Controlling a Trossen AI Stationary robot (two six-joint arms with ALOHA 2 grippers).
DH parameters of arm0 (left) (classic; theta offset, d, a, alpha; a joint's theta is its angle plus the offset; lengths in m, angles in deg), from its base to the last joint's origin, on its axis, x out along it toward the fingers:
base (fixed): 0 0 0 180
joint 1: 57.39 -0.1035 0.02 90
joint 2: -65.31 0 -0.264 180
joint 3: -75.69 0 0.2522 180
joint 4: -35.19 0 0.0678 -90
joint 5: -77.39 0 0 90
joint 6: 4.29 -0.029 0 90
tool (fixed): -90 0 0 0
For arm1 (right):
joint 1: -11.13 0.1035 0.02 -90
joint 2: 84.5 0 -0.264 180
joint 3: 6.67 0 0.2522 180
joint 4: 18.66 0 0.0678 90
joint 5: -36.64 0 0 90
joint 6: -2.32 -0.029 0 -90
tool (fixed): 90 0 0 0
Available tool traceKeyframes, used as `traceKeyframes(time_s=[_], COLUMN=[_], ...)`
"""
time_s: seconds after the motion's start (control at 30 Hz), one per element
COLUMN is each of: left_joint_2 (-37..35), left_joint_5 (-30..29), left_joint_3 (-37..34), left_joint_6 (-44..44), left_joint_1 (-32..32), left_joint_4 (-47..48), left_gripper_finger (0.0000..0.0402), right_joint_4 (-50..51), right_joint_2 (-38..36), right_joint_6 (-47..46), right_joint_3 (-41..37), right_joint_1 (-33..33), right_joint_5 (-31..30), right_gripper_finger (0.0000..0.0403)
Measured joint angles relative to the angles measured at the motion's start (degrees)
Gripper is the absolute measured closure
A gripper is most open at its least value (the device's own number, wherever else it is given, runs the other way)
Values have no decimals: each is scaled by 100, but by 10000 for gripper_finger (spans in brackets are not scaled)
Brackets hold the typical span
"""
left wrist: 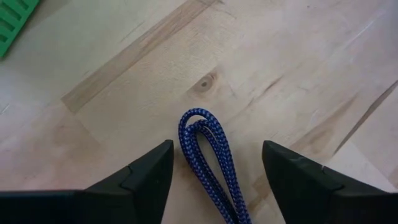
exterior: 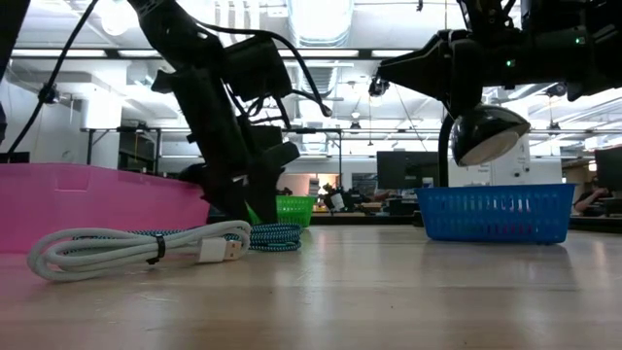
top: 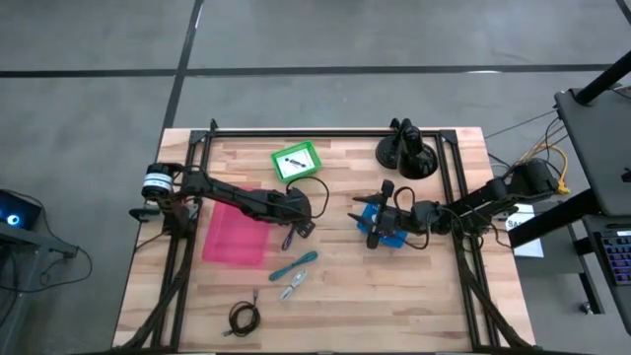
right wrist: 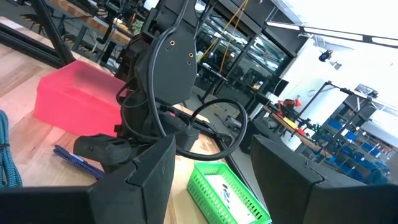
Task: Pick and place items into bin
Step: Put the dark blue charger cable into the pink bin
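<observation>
A dark blue braided cable (left wrist: 205,146) lies on the wooden table, its looped end between the fingers of my left gripper (left wrist: 214,152). That gripper points steeply down, open, with one finger on either side of the loop and a gap to each. In the high view my left gripper (top: 303,228) stands just right of the pink bin (top: 235,235), over the cable (top: 288,238). My right gripper (top: 370,219) stays level above the small blue basket (top: 392,240), open, with nothing between its fingers (right wrist: 155,168).
A green basket (top: 296,161) holding a small item stands behind the left gripper. A teal cable (top: 296,264), a white cable (top: 292,289) and a black coiled cable (top: 244,316) lie nearer the front. A black stand (top: 406,153) sits at the far right.
</observation>
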Motion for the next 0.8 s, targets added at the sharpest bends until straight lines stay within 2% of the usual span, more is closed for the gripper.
traceKeyframes(time_s=[0.37, 0.63, 0.7, 0.8], left_joint_2=[2, 4, 4, 4], left_joint_5=[45, 168, 183, 259], left_joint_3=[0, -4, -4, 14], left_joint_6=[-18, -424, -450, -475], left_joint_1=[0, 0, 0, -1], left_joint_4=[4, 2, 4, 11], left_gripper_finger=[299, 378, 394, 396], right_joint_4=[0, 0, 0, 0], right_joint_2=[0, 0, 0, 0], right_joint_6=[0, 0, 0, 0], right_joint_3=[0, 0, 0, 0], right_joint_1=[0, 1, 0, 1], right_joint_5=[2, 2, 2, 2], right_gripper_finger=[207, 207, 207, 207])
